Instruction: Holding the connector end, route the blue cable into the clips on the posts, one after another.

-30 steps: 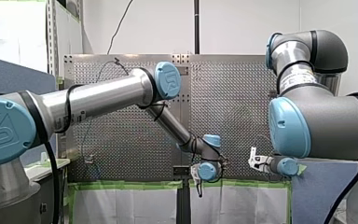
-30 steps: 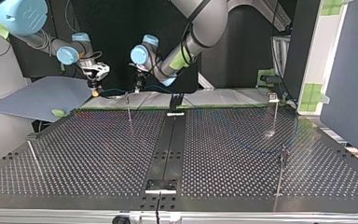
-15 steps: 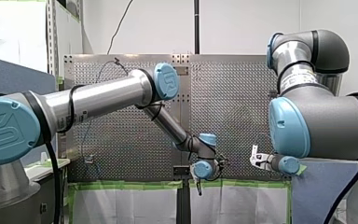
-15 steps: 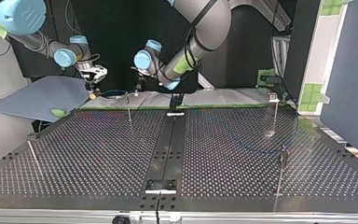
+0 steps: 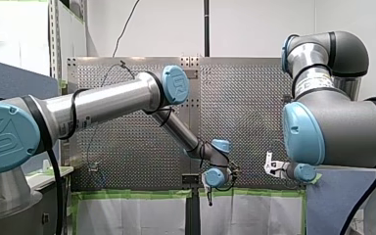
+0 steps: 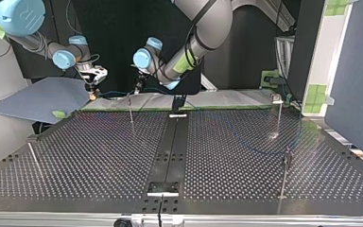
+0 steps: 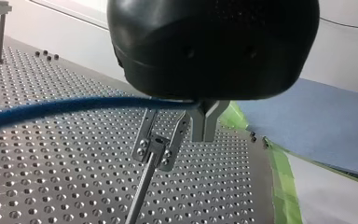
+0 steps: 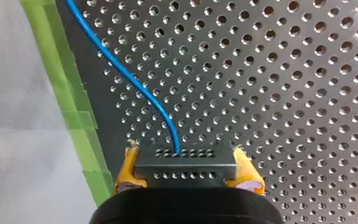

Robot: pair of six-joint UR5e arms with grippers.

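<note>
Firmly, my right gripper [image 8: 185, 161] pinches the dark rectangular connector block [image 8: 185, 168] between its yellow pads [image 8: 127, 171], one pad on each short end; the thin blue cable [image 8: 135, 88] leaves the middle of the block's far face and curves away over the perforated metal table [image 8: 284, 70], close to the strip of green tape [image 8: 70, 93] along its edge. My left gripper [image 7: 203, 133], black-bodied with grey metal fingers, has those fingers pressed together on the same cable, which runs out sideways from them in a nearly level line; just beside the fingers stands the small metal clip [image 7: 160, 145] atop a thin metal post [image 7: 139, 198], and the cable crosses at the tips of the clip's two prongs; whether it touches them I cannot tell. Seen from the top view, both grippers hang near the table's far edge in the left half, the right one over a blue-grey sheet [image 6: 38, 99]; the rest of the cable lies in a loose arc over the table's right half, between two more slender posts [image 6: 280, 116].
</note>
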